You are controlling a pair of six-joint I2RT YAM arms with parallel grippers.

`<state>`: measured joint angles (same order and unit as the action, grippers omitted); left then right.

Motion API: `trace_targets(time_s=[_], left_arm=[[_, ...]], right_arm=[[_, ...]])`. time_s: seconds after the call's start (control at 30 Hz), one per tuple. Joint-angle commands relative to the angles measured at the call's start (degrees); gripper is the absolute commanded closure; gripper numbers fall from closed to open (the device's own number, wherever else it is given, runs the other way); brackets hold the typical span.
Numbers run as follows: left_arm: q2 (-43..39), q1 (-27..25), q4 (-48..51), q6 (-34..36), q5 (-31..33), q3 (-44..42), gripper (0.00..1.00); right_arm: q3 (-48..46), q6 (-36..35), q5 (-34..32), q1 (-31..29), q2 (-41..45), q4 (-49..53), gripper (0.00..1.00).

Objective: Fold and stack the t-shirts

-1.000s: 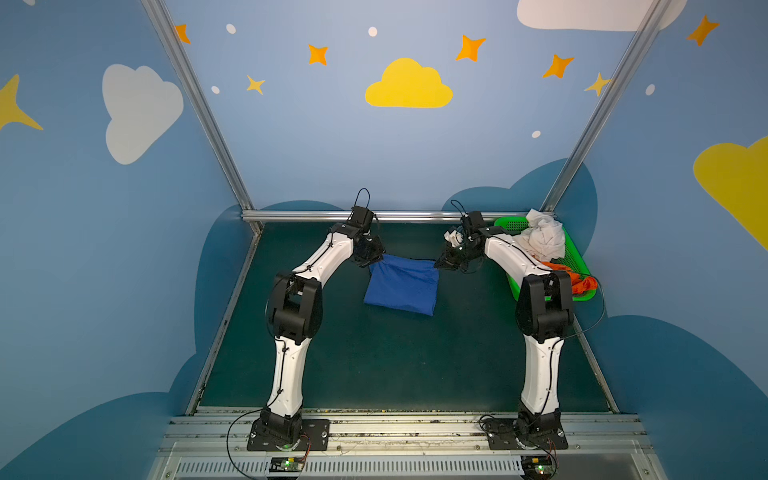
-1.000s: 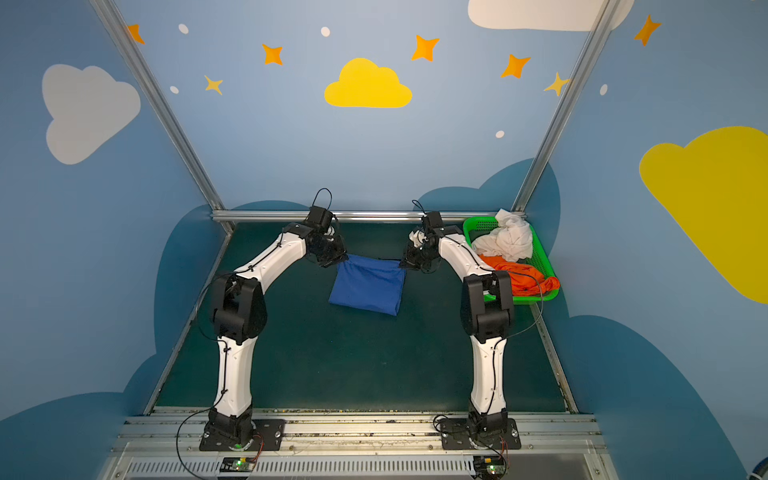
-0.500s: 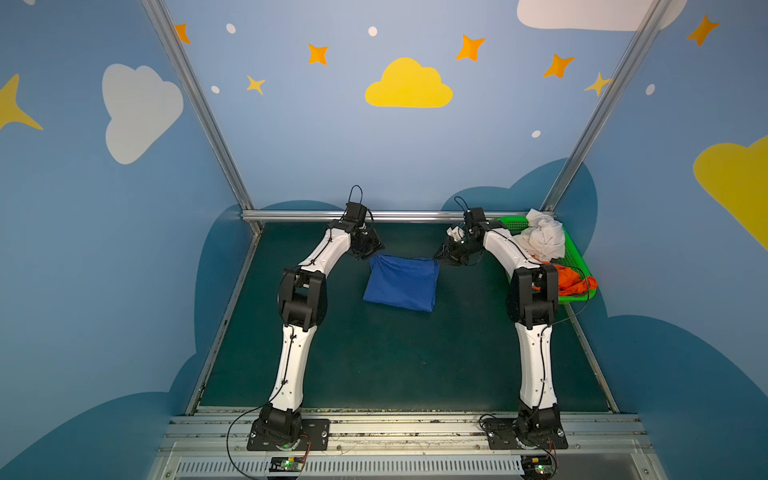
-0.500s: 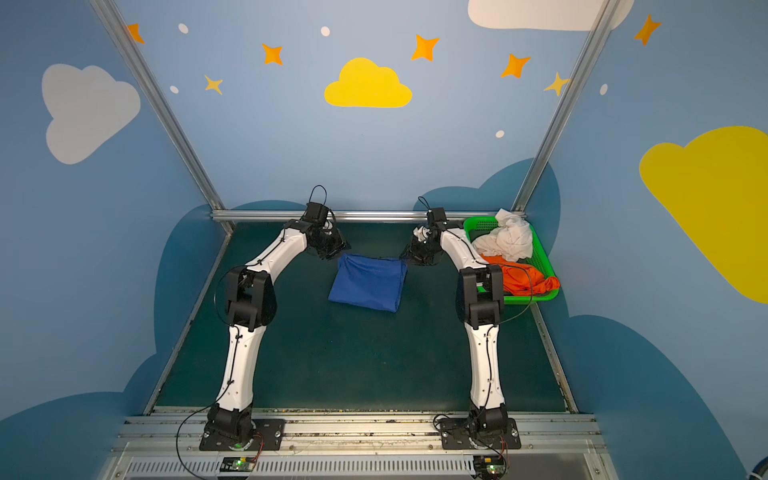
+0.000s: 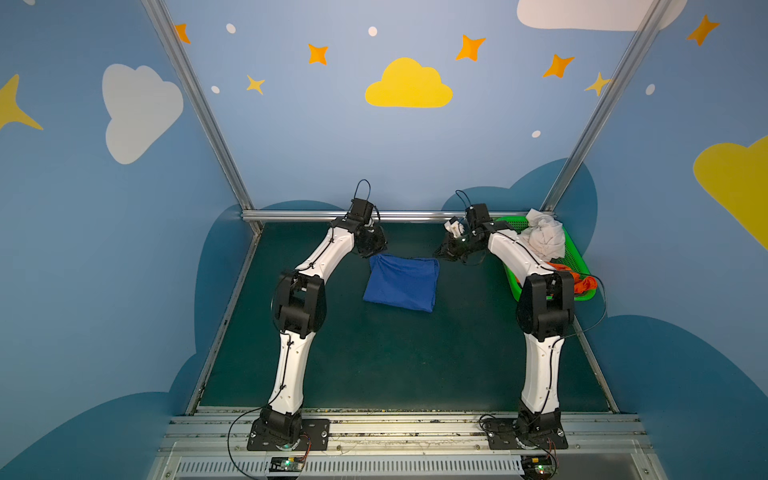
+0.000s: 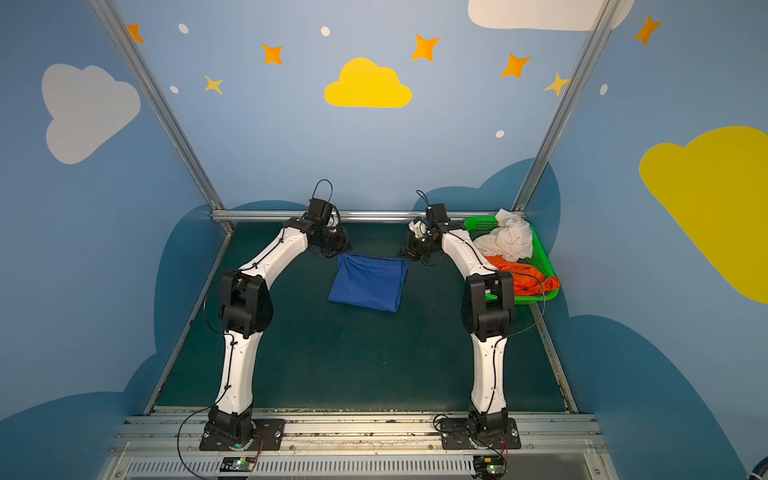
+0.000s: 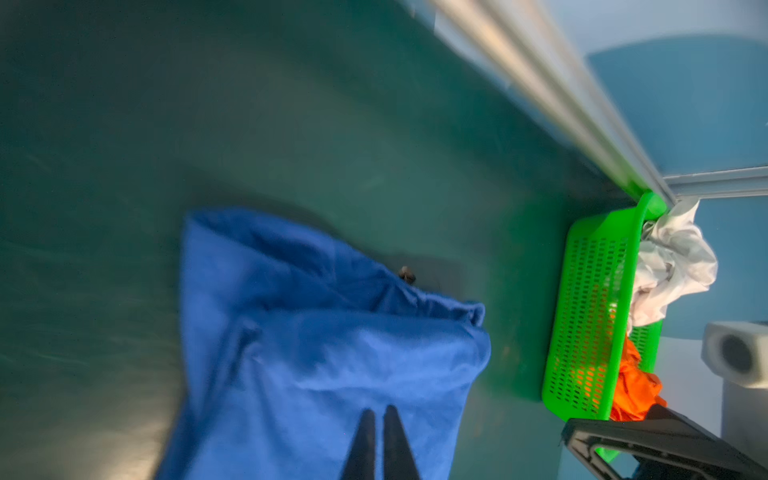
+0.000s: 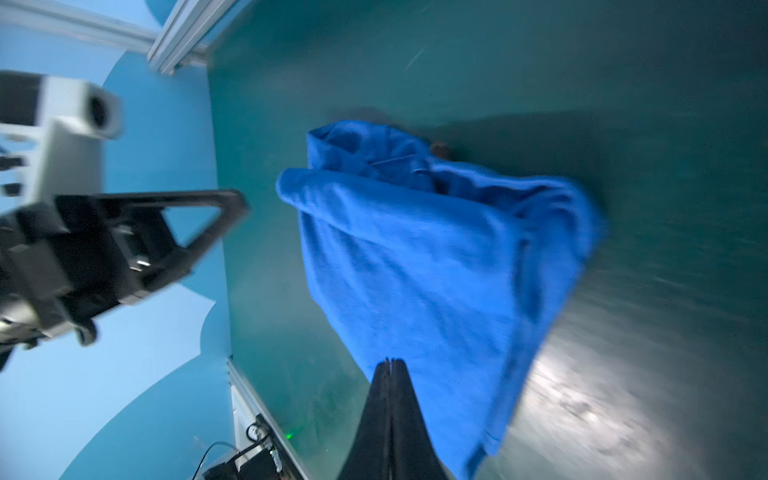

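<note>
Likely limp and light: folded blue shirt (image 5: pixel 401 282) on desk (image 5: pixel 374 365), best pinched at corners; left and right jaws together.

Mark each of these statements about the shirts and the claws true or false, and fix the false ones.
1. The blue t-shirt lies folded on the green mat. True.
2. The white t-shirt lies flat on the mat beside the blue one. False: the white t-shirt sits crumpled in the green basket.
3. The orange t-shirt is in the basket too. True.
4. Both claws are wide open. False: the left claw and the right claw are shut, at the blue t-shirt's far corners.
5. Another shirt is stacked on the blue one. False: nothing lies on it.
</note>
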<state>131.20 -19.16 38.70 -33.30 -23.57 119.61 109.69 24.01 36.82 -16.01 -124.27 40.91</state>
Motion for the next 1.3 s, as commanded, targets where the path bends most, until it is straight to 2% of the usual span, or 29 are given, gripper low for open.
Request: trace_targets(time_s=[0.0,0.17,0.4,0.6,0.8,0.97,1.13,1.23,1.27], left_arm=[[-0.35,-1.42,-2.28,0.50,-3.28,-3.79,0.95],[3.20,-0.89,-10.30,-1.63,-4.49,-6.13,0.95],[9.44,1.86,-21.44,-7.17,-9.24,-4.27,0.91],[16.30,3.41,-25.84,-11.12,-13.25,1.46,0.90],[19.69,4.04,-27.06,-13.26,-15.40,5.97,0.88],[16.54,4.08,-24.99,-11.12,-15.86,6.93,0.84],[10.95,4.05,-19.18,-5.44,-15.23,6.96,0.81],[6.52,4.04,-13.46,-0.40,-12.64,5.70,0.73],[4.78,4.04,-11.88,1.42,-11.41,4.46,0.65]], right_arm=[[0.03,0.83,3.85,-1.66,-3.42,-2.25,1.00],[3.15,3.36,8.27,-2.10,-8.98,-5.35,1.00],[8.47,4.24,8.95,-0.48,-16.11,-5.93,1.00],[10.43,4.20,9.93,1.30,-19.99,-6.60,1.00],[12.05,3.58,10.42,2.74,-22.05,-5.33,1.00],[11.91,2.14,10.08,3.46,-19.57,-3.88,1.00],[8.59,-0.06,8.91,3.71,-12.04,-3.53,1.00],[4.43,-1.25,7.53,3.83,-6.34,-4.03,0.99],[2.76,-1.69,6.79,3.86,-4.32,-4.01,0.92]])
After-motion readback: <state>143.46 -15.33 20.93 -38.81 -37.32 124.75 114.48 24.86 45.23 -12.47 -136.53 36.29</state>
